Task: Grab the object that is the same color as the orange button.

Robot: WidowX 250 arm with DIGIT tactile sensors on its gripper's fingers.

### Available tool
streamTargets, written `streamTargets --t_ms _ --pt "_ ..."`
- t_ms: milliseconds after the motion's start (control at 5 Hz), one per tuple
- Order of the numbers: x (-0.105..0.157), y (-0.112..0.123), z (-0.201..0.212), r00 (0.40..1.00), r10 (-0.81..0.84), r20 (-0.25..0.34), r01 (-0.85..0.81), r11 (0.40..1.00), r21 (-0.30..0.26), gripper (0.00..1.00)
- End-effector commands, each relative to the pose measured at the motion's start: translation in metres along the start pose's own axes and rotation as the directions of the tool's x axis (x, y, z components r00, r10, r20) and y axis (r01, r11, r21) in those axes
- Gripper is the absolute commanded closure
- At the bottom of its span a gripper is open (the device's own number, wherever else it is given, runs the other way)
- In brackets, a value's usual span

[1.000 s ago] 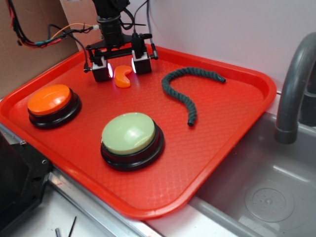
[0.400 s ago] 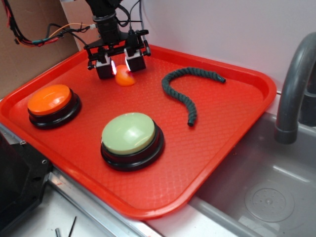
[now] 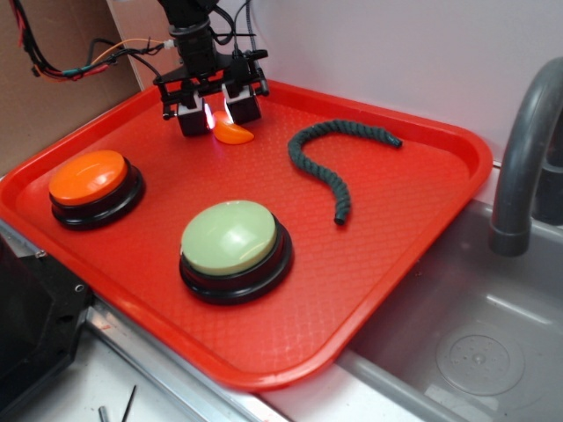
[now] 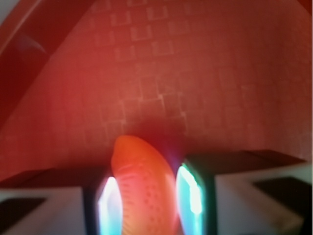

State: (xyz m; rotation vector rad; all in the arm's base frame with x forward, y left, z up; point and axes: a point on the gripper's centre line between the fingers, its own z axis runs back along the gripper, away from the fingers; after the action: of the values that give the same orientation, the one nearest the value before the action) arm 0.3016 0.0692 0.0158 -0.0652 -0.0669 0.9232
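A: Where is the orange crescent (image 3: 234,133) at this moment?

B: Near the far edge of the red tray (image 3: 396,264), towards its far left corner, sitting between the fingers of the gripper (image 3: 217,116). In the wrist view the orange crescent (image 4: 144,188) fills the gap, with a lit pad close on each side.

A: So the jaws are clamped on it?

B: They look closed against it, yes. I judge it a grasp, though whether the piece is off the tray surface I cannot tell from these views.

A: Which way does it lie?

B: From the exterior view one tip sticks out past the right finger, pointing towards the dark green rope (image 3: 339,158). In the wrist view its long axis runs away from the camera, roughly along the fingers, the rounded end pointing at the tray floor ahead.

A: What might go wrong?

B: The piece is smooth and curved, and much of it hangs outside the pads. If the grip sits off its middle, it could pivot or squirt out as the arm rises. A fast lift would make that likelier.

A: And the other things?

B: The orange button (image 3: 92,183) sits by the left edge, the pale green button (image 3: 233,242) nearer the front; both are well apart from the gripper, so I expect no clash there.
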Motion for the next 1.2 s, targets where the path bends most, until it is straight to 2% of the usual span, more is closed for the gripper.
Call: streamTargets --t_ms 0,200,1000 --pt "-0.006 0.006 0.002 1.0 -0.021 0.015 0.021 1.0 -0.004 1.0" --pt "-0.009 0.003 0.009 0.999 -0.023 0.028 0.023 1.0 -0.004 1.0" --pt "-0.008 -0.002 0.061 0.998 0.015 0.067 -0.01 0.996 -0.086 1.0"
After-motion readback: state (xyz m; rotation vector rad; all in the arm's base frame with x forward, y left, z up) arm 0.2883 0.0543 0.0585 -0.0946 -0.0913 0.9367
